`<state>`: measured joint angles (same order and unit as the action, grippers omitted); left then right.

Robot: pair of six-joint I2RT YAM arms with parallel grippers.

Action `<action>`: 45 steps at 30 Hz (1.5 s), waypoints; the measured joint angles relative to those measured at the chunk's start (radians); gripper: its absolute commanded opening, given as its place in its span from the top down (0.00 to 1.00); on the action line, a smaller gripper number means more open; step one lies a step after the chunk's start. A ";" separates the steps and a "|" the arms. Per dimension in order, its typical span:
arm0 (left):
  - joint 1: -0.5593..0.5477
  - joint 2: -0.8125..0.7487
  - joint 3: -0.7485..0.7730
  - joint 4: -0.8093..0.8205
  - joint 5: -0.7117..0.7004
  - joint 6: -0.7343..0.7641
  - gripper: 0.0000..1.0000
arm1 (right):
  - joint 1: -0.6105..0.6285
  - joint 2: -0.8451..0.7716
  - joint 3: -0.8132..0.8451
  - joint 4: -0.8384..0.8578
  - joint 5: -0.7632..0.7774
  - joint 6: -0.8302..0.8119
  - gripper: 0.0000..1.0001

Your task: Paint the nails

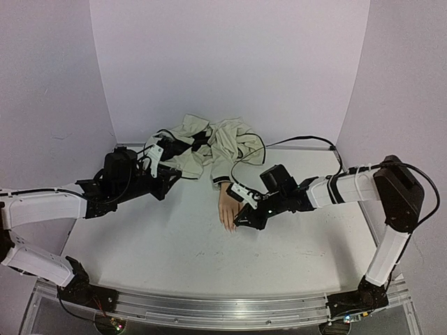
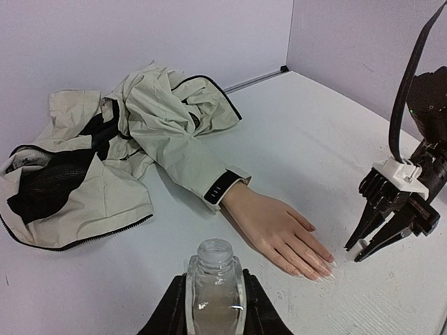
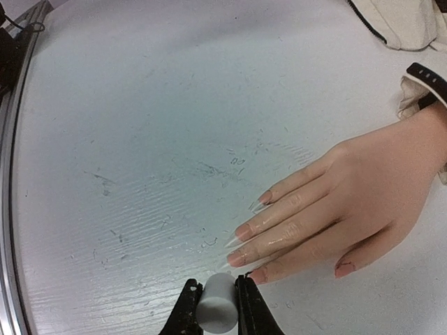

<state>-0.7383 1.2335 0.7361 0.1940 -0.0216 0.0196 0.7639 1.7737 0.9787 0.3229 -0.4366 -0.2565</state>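
The pale mannequin hand lies palm down on the table, its wrist in a cream, dark-cuffed sleeve. Its nails are long, clear and pointed; they also show in the left wrist view. My right gripper is shut on a small white cylindrical cap, held low right beside the index fingertip. Any brush under the cap is hidden. It also shows in the left wrist view. My left gripper is shut on a clear, open glass bottle, back and left of the hand.
A crumpled cream jacket with black lining lies at the back of the table behind the hand. A black cable runs across the back right. White walls enclose the table on three sides.
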 measured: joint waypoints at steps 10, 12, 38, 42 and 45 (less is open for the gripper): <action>0.009 0.019 0.000 0.035 0.003 0.024 1.00 | 0.000 0.027 0.000 0.015 -0.005 -0.008 1.00; 0.009 0.019 0.000 0.036 0.003 0.026 1.00 | 0.000 0.029 0.000 0.016 -0.004 -0.008 1.00; 0.019 0.019 0.000 0.044 0.028 0.029 1.00 | 0.000 0.060 0.004 0.051 -0.003 -0.005 1.00; 0.019 0.019 0.000 0.044 0.036 0.029 1.00 | 0.000 0.060 0.007 0.052 -0.003 -0.004 1.00; 0.020 0.019 0.000 0.044 0.043 0.029 1.00 | 0.000 0.060 0.010 0.051 0.000 -0.004 1.00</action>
<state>-0.7185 1.2530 0.7361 0.2379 0.0212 0.0483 0.7639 1.8336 0.9882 0.3744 -0.4366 -0.2607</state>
